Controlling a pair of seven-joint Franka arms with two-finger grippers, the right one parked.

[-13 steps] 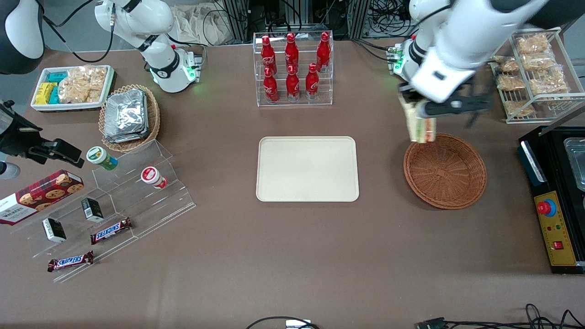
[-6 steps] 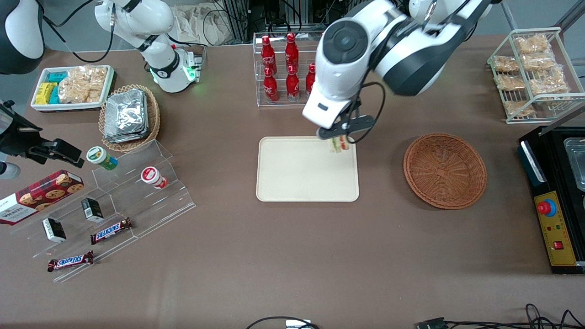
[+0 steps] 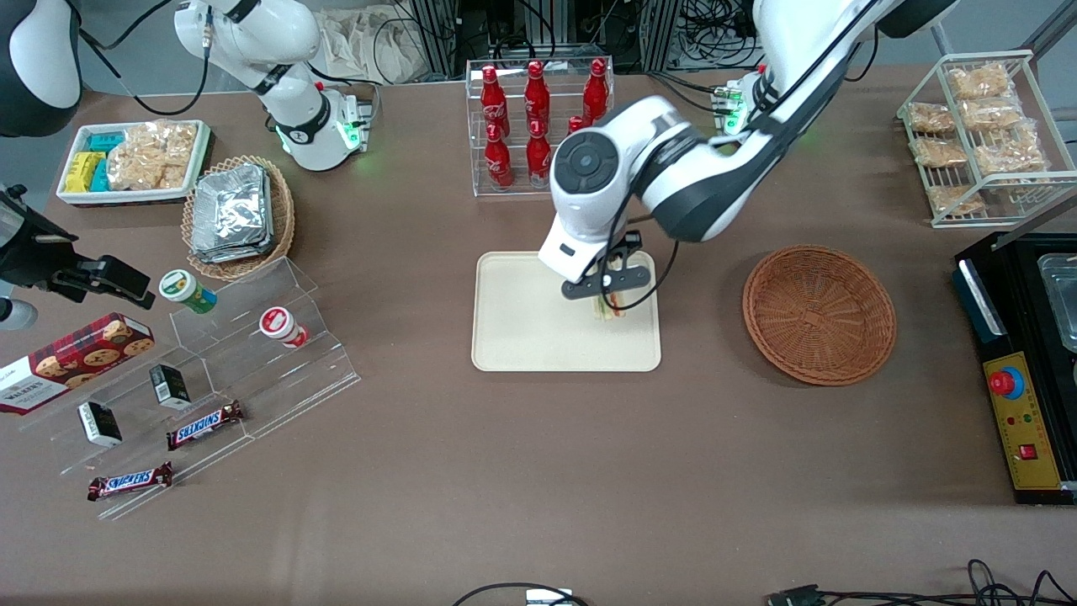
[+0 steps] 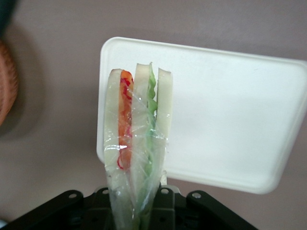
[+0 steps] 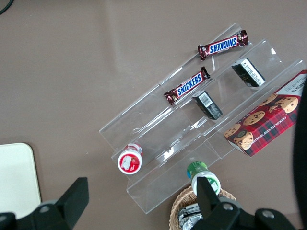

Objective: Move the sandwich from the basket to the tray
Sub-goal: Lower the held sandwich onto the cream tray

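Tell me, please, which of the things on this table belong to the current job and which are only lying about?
Belonging to the job:
sandwich, held in the hand above the tray
basket, holding nothing

Lying about:
red bottles
foil packets
Snickers bars
cookie box
snack rack

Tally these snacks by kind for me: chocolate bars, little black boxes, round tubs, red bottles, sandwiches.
Snickers bars: 2
Small black boxes: 2
Round tubs: 2
Red bottles: 6, one partly hidden by the arm
Sandwich: 1, gripped by the gripper above the tray
Total: 13
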